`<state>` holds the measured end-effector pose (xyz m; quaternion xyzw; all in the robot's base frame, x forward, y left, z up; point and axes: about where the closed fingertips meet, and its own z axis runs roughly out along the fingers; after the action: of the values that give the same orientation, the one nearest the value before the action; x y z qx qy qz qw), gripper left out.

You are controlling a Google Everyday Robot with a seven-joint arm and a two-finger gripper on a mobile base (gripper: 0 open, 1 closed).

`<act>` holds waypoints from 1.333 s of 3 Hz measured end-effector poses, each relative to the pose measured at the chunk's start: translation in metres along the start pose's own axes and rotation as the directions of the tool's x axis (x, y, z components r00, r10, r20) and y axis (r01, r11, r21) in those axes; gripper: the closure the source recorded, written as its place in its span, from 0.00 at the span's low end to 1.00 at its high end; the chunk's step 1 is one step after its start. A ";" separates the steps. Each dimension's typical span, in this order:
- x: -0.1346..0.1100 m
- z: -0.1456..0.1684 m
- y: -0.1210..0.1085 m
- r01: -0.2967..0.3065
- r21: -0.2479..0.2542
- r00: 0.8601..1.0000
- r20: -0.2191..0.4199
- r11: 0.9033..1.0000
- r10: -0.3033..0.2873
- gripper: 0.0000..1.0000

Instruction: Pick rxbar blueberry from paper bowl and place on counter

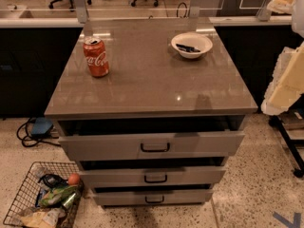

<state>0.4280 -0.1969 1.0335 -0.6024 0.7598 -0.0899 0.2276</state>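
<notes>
The rxbar blueberry (188,48) is a small dark bar lying inside the white paper bowl (191,45). The bowl stands at the back right of the grey-brown counter (152,80). My arm shows as a pale white and cream shape at the right edge of the view. Its lower end, the gripper (278,101), hangs beside the counter's right side, off the top and well to the right of and nearer than the bowl. It holds nothing that I can see.
A red cola can (96,56) stands upright at the counter's back left. Grey drawers with black handles (155,147) are below. A wire basket (42,201) of items sits on the floor at front left, and cables (33,129) lie by it.
</notes>
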 end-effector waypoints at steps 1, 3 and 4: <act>0.000 0.000 0.000 0.000 0.000 1.000 0.000 1.000 0.000 0.00; -0.026 0.013 -0.058 -0.198 0.006 0.980 0.034 0.980 0.198 0.00; -0.032 0.036 -0.102 -0.375 0.031 0.926 0.063 0.926 0.373 0.00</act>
<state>0.5385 -0.1877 1.0513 -0.4438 0.8520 -0.0441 0.2743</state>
